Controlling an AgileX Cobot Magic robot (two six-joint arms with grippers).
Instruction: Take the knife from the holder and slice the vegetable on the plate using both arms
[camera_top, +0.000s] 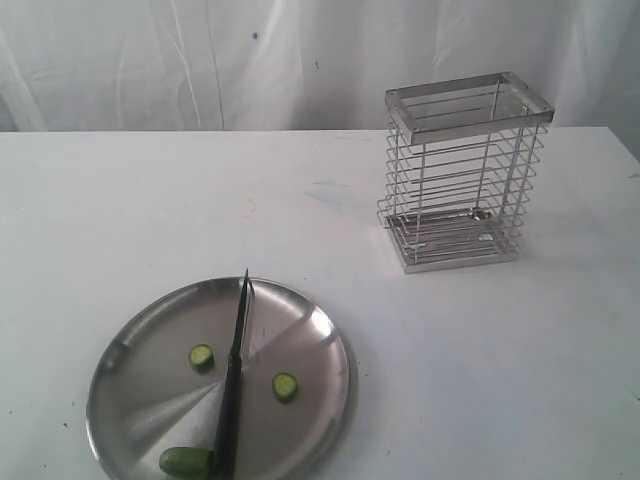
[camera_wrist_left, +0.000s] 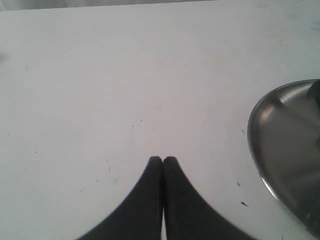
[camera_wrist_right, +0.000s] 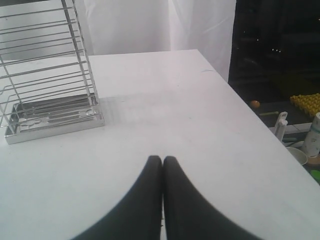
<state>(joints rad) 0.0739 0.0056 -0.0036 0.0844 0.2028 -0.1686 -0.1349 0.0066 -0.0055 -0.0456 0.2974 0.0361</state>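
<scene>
A slim kitchen knife with a black handle and a narrow silver blade is lying across a large round stainless-steel plate at the front left of a white table. Its tip is pointing toward the plate's far rim and its handle toward the near rim. Two round green cucumber slices are resting flat on the plate, one just left of the knife and one just right of it, neither touching the blade. A stubby, glossy green cucumber piece is sitting at the near rim, right against the left side of the handle.

A tall rectangular holder of horizontal chrome wires is standing upright toward the back right, well apart from the plate.

In the left wrist view, the black left gripper is hanging over bare table with its jaws pressed together and nothing between them, near the plate's rim. In the right wrist view, the black right gripper is likewise closed tight on nothing, above the tabletop well in front of the holder.
</scene>
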